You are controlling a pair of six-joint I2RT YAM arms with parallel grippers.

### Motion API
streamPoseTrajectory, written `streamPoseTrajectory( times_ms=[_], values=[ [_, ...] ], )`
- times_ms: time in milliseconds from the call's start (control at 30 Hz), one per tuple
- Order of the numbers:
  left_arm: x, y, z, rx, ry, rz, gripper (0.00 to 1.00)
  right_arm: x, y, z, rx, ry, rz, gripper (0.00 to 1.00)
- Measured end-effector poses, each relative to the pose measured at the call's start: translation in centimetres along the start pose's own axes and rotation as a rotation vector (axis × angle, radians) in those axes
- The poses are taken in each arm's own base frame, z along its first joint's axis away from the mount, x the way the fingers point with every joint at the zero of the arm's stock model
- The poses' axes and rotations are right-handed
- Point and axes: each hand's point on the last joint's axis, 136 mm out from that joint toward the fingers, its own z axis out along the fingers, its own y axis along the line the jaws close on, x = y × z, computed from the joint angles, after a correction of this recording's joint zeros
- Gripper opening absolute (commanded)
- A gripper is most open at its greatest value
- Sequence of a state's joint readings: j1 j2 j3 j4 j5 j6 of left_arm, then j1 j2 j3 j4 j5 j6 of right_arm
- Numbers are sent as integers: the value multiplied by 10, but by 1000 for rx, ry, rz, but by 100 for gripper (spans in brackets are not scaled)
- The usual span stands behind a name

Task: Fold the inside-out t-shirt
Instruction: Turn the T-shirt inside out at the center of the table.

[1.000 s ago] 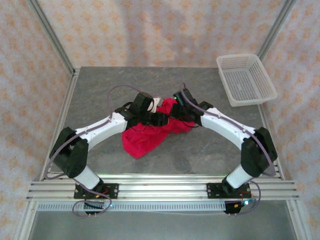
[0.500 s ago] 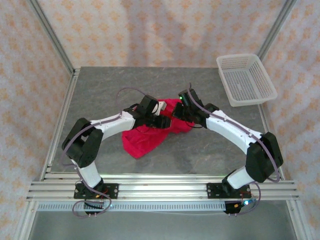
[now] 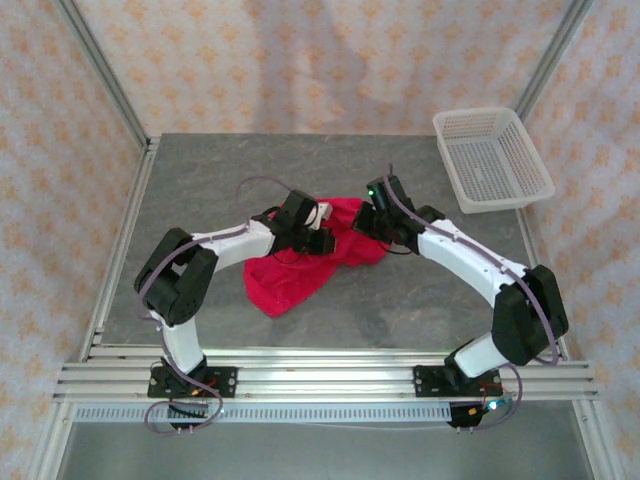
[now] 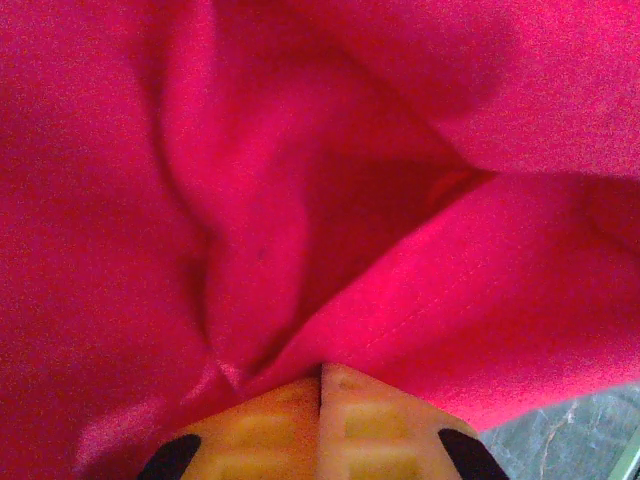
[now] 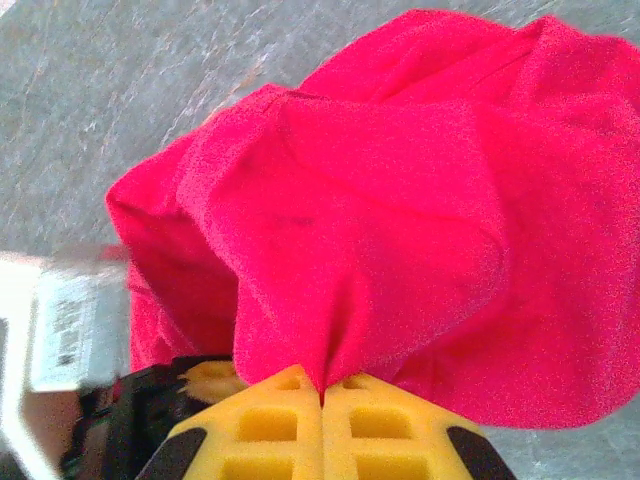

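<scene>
The inside-out t-shirt (image 3: pixel 300 272) is a crumpled crimson heap in the middle of the grey table. My left gripper (image 3: pixel 326 241) is at the heap's far upper part, with its yellow fingers (image 4: pixel 370 420) pressed together and a fold of the red cloth (image 4: pixel 330 230) running in at their tips. My right gripper (image 3: pixel 366 224) is just to the right of it, at the heap's far right corner. Its yellow fingers (image 5: pixel 270 420) are shut on a pinched ridge of the shirt (image 5: pixel 400 220). The two grippers are close together, and their black bodies hide both sets of fingertips from above.
A white mesh basket (image 3: pixel 491 159) stands at the table's far right corner. Bare grey table (image 3: pixel 200 190) lies all round the shirt. In the right wrist view the left arm's white and black wrist (image 5: pixel 70 340) sits close on the left.
My left gripper has pushed forward into the shirt and closed on a fold. The left elbow has folded in. My right gripper has moved a little farther back, still shut on the cloth.
</scene>
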State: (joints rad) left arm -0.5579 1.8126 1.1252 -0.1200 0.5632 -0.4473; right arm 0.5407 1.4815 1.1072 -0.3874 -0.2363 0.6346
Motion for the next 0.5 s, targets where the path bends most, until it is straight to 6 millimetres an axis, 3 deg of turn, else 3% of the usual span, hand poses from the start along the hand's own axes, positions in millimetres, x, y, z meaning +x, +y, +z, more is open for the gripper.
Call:
streamPoseTrajectory(
  times_ms=[100,300,367,433,500],
  values=[
    [-13,-13,-21,12,-58,9,0,-8,-11,0,15,-15,25,0],
    [-37,-63,-84,98,-230,59,0,-24,-41,3,44,-33,94,0],
    [-34,-73,-91,120,-247,63,17,-28,-47,3,44,-36,111,0],
    [-27,-74,-84,126,-236,49,33,-28,-46,4,30,-32,115,0],
    [-21,-63,-68,111,-212,8,38,-28,-42,4,10,-27,113,0]
  ],
)
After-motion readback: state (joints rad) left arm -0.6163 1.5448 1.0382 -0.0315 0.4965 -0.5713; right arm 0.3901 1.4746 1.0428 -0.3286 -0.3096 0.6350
